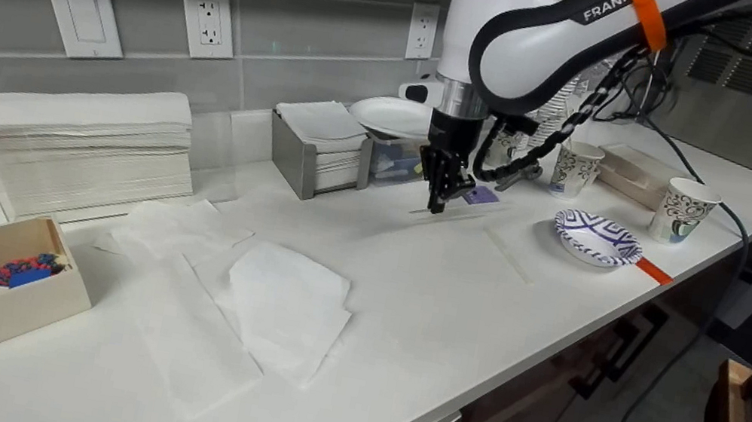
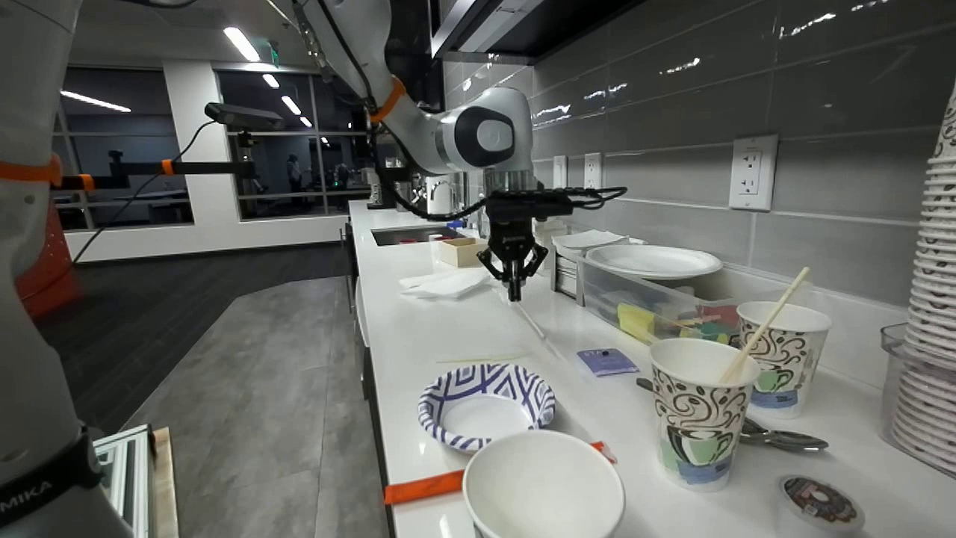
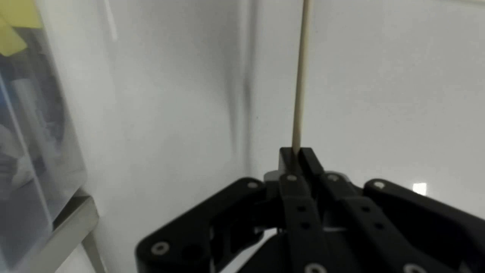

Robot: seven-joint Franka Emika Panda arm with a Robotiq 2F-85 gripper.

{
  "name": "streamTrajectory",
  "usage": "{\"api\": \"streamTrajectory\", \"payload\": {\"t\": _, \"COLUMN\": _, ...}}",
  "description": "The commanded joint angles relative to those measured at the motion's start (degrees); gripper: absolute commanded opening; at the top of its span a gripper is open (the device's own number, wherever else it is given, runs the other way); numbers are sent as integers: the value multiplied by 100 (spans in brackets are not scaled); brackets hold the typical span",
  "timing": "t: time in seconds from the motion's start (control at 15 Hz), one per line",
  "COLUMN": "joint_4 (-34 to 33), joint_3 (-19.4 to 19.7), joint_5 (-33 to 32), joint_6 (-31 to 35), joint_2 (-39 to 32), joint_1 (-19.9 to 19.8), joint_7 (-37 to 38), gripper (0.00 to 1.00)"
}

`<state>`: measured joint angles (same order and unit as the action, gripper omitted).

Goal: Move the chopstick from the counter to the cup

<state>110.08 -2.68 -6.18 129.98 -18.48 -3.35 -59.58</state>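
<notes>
The chopstick (image 3: 301,72) is pale tan, the gripper (image 2: 514,294) black, the white bowl (image 2: 485,418) patterned in purple.

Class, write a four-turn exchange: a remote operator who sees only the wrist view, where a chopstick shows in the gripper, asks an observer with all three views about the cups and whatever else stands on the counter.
Operator: My wrist view shows the chopstick in the gripper, but no cup. Does any cup have a stick in it?
Observer: Yes. In an exterior view, a pale stick leans in a patterned paper cup.
Operator: I only see bare counter ahead. Is any dish standing on it outside my picture?
Observer: A bowl with purple-blue markings stands there, seen in both exterior views.
</notes>
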Motion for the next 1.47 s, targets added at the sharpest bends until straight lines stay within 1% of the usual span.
{"api": "streamTrajectory", "payload": {"t": 0.0, "joint_4": 40, "joint_3": 124, "joint_5": -340, "joint_6": -161, "joint_2": 376, "joint_1": 213, "joint_7": 986, "gripper": 2}}
{"api": "streamTrajectory", "payload": {"t": 0.13, "joint_4": 79, "joint_3": 174, "joint_5": -517, "joint_6": -70, "joint_2": 540, "joint_1": 252, "joint_7": 1619, "gripper": 2}}
{"api": "streamTrajectory", "payload": {"t": 0.4, "joint_4": 140, "joint_3": 248, "joint_5": -807, "joint_6": -9, "joint_2": 751, "joint_1": 234, "joint_7": 2595, "gripper": 2}}
{"api": "streamTrajectory", "payload": {"t": 0.47, "joint_4": -27, "joint_3": 134, "joint_5": -570, "joint_6": -26, "joint_2": 592, "joint_1": 142, "joint_7": 2104, "gripper": 6}}
{"api": "streamTrajectory", "payload": {"t": 0.6, "joint_4": -19, "joint_3": 173, "joint_5": -660, "joint_6": -26, "joint_2": 648, "joint_1": 140, "joint_7": 2350, "gripper": 6}}
{"api": "streamTrajectory", "payload": {"t": 0.87, "joint_4": -3, "joint_3": 178, "joint_5": -675, "joint_6": -26, "joint_2": 658, "joint_1": 144, "joint_7": 2444, "gripper": 6}}
{"api": "streamTrajectory", "payload": {"t": 0.93, "joint_4": -2, "joint_3": 178, "joint_5": -675, "joint_6": -26, "joint_2": 658, "joint_1": 146, "joint_7": 2449, "gripper": 2}}
{"api": "streamTrajectory", "payload": {"t": 1.2, "joint_4": -182, "joint_3": 196, "joint_5": 270, "joint_6": -56, "joint_2": 811, "joint_1": -205, "joint_7": 1950, "gripper": 2}}
{"api": "streamTrajectory", "payload": {"t": 1.33, "joint_4": -220, "joint_3": 215, "joint_5": 1067, "joint_6": 18, "joint_2": 925, "joint_1": -454, "joint_7": 1529, "gripper": 2}}
{"api": "streamTrajectory", "payload": {"t": 1.4, "joint_4": -214, "joint_3": 284, "joint_5": 1320, "joint_6": 52, "joint_2": 1003, "joint_1": -548, "joint_7": 1464, "gripper": 2}}
